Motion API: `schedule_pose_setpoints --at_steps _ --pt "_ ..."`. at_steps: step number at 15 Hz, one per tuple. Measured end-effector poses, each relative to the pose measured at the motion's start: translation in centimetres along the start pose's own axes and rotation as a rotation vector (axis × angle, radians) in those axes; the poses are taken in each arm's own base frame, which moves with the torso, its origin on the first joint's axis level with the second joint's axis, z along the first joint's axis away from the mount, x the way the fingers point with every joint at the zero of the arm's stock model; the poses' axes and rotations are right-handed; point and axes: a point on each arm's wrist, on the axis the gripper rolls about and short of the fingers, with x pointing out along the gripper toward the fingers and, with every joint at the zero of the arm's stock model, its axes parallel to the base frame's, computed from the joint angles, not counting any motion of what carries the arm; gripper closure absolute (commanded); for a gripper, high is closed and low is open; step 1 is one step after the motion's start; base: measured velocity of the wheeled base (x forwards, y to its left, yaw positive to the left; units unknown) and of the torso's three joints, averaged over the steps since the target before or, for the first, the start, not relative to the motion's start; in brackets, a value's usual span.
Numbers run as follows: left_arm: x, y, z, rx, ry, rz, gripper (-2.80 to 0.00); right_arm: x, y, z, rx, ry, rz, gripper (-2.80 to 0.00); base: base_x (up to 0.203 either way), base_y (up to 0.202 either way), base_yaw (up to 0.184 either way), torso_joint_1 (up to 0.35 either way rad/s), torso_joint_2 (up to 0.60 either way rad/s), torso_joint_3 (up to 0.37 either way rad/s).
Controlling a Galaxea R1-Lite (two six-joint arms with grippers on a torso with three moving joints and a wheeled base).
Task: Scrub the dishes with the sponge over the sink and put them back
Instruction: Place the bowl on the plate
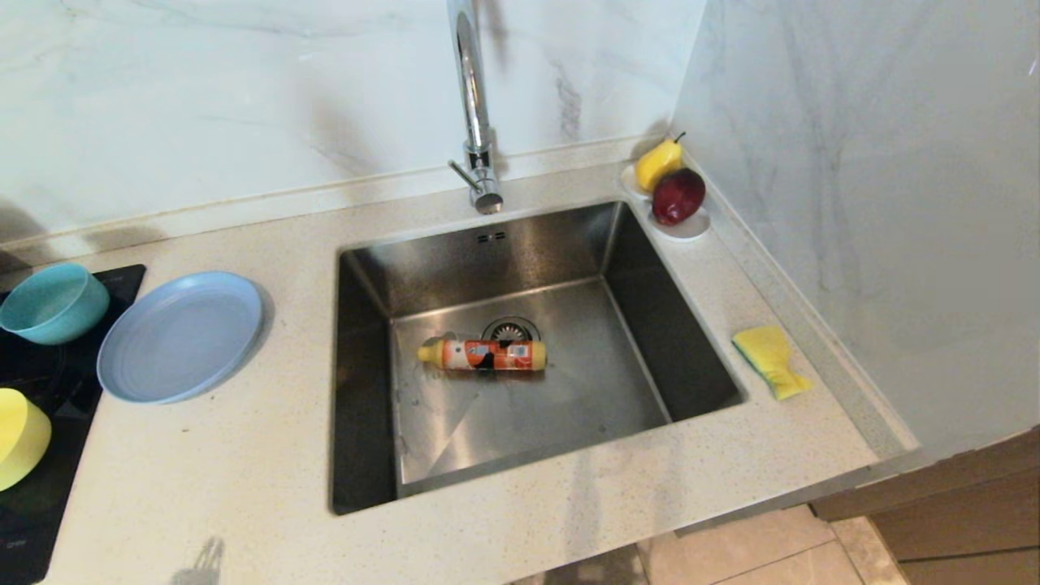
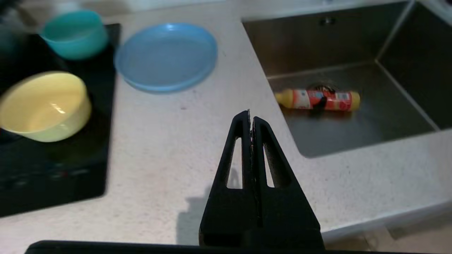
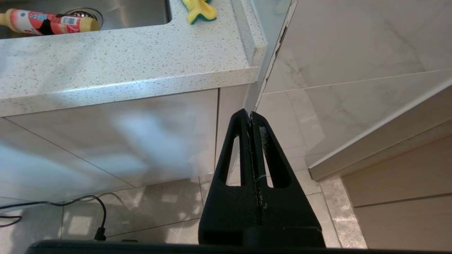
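From the head view, the sink (image 1: 520, 341) sat in the middle of the speckled counter (image 1: 244, 455), with the chrome faucet (image 1: 475, 106) rising behind it. An orange detergent bottle (image 1: 483, 355) lay on its side on the basin floor, just in front of the round drain (image 1: 510, 329). The yellow sponge (image 1: 770, 359) rested on the counter to the right of the basin, near the wall. To the left of the basin lay the grey-blue plate (image 1: 180, 335), flat on the counter. Beyond it, on a black cooktop (image 1: 32, 382), stood the teal bowl (image 1: 53, 302) and, nearer the robot, the pale yellow bowl (image 1: 20, 439). A white dish (image 1: 682, 227) with a pear and a red apple sat in the far right corner. Neither arm showed in this view.

In the left wrist view, the left gripper (image 2: 251, 116) hung above bare counter between the cooktop and the basin, its 2 fingers pressed together on nothing.

In the right wrist view, the right gripper (image 3: 250, 118) hung out in front of the counter, higher than its top, fingers likewise pressed together and empty.
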Motion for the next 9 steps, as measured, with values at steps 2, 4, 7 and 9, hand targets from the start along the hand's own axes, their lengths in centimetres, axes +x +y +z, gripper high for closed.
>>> schedule_pose_setpoints --at_steps 2,4,7,9 --pt "-0.9 0.3 2.9 0.002 -0.043 0.045 0.0 0.0 0.0 0.0 0.0 0.0 0.0 0.0 0.0 0.0 0.0 0.0 0.0 0.0" --pt "-1.4 0.5 5.9 -0.001 -0.072 0.09 0.0 0.0 0.0 0.0 0.0 0.0 0.0 0.0 0.0 0.0 0.0 0.0 0.0 0.0" --pt "-0.2 0.8 10.0 -0.003 -0.063 0.167 0.0 0.0 0.0 0.0 0.0 0.0 0.0 0.0 0.0 0.0 0.0 0.0 0.0 0.0" --pt "1.7 0.9 12.3 0.002 -0.026 0.2 0.0 0.0 0.0 0.0 0.0 0.0 0.0 0.0 0.0 0.0 0.0 0.0 0.0 0.0"
